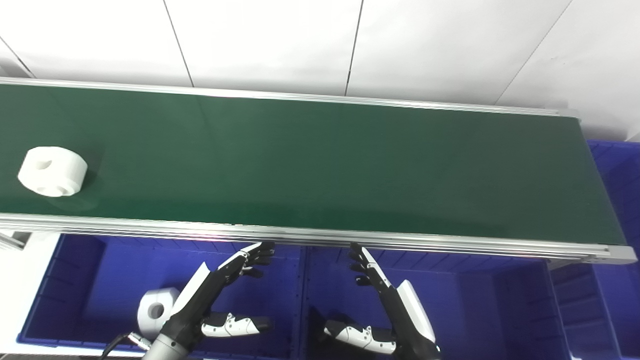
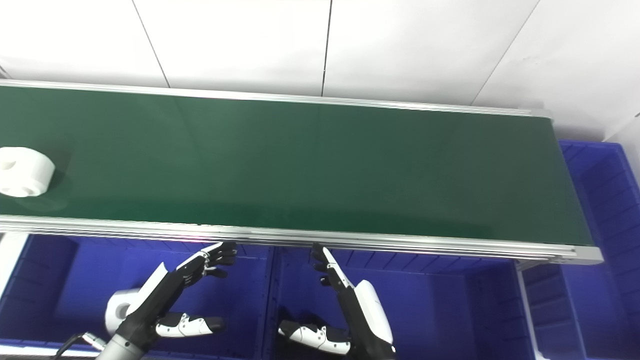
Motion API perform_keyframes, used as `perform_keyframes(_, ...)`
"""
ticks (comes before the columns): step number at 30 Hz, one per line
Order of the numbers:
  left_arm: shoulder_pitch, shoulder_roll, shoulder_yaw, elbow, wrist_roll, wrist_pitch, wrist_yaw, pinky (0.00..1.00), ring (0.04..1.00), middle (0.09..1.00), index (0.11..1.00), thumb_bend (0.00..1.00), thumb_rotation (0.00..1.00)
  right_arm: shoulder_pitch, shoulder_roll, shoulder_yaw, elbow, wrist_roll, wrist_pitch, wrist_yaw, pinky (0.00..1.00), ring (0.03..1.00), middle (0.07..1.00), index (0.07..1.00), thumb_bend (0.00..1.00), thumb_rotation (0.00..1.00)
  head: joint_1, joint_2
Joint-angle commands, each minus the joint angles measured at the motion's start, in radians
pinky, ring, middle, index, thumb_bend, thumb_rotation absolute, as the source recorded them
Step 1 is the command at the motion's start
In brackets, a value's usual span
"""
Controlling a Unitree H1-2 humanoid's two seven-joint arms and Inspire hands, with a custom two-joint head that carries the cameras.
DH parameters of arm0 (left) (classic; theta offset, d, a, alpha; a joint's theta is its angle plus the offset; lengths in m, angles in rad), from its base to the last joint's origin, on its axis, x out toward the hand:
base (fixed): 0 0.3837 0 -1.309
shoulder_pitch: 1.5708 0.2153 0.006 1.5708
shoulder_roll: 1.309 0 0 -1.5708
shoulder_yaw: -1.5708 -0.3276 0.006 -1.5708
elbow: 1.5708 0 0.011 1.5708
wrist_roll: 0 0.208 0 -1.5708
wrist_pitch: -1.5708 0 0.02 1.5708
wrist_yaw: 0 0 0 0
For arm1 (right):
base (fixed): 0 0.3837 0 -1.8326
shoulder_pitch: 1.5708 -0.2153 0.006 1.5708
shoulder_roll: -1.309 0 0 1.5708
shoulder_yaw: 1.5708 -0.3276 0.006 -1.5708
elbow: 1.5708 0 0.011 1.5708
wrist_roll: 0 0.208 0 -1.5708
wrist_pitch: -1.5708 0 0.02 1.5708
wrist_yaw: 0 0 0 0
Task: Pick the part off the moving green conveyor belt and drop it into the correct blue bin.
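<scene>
The white part (image 1: 52, 171) sits at the far left of the green conveyor belt (image 1: 320, 165), closer to the belt's lower rail than to its upper one and near the left edge of the frame. It is a short, thick cylinder with a round hole in its upward face and a smaller hole in its side wall; its flat face tilts slightly toward the upper left, and no long axis is clear from here. To its right the belt runs bare to the end at the right of the frame. Below the lower rail stand the blue bins: the left blue bin (image 1: 75, 280) holds a second white part (image 1: 155, 311), partly hidden by the left arm, and the middle blue bin (image 1: 480, 300) lies beside it. The left hand (image 1: 225, 295) and right hand (image 1: 380, 300) hover over the bins just under the rail, fingers spread, holding nothing. Another blue bin (image 1: 617, 165) shows at the right edge.
</scene>
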Motion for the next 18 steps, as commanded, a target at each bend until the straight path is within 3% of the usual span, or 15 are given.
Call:
perform_keyframes(1,0.004,0.008,0.004,-0.022,-0.007,-0.035,0.009,0.70,0.805,0.851,0.860,0.73,0.57,-0.002,0.003,0.003,-0.033,0.006,-0.018,-0.005,0.78,0.869,0.913,0.969,0.81,0.57,0.004,-0.002)
perform_keyframes(8,0.000,0.015,-0.001,-0.018,-0.008,-0.035,0.009,0.70,0.808,0.855,0.863,0.71,0.55,-0.004,0.007,0.004,-0.020,0.000,-0.027,-0.015,0.77,0.855,0.906,0.963,0.82,0.58,0.021,-0.015)
perform_keyframes(14,0.001,0.007,-0.021,0.002,0.017,-0.035,0.022,0.70,0.796,0.854,0.864,0.70,0.54,0.002,-0.007,-0.002,0.006,0.014,-0.047,-0.023,0.77,0.850,0.904,0.965,0.83,0.58,0.191,-0.102)
perform_keyframes(18,0.004,-0.004,-0.042,0.016,0.033,-0.035,0.042,0.65,0.759,0.832,0.858,0.70,0.50,0.001,-0.030,-0.009,0.032,0.027,-0.086,-0.033,0.77,0.858,0.909,0.969,0.81,0.57,0.247,-0.145)
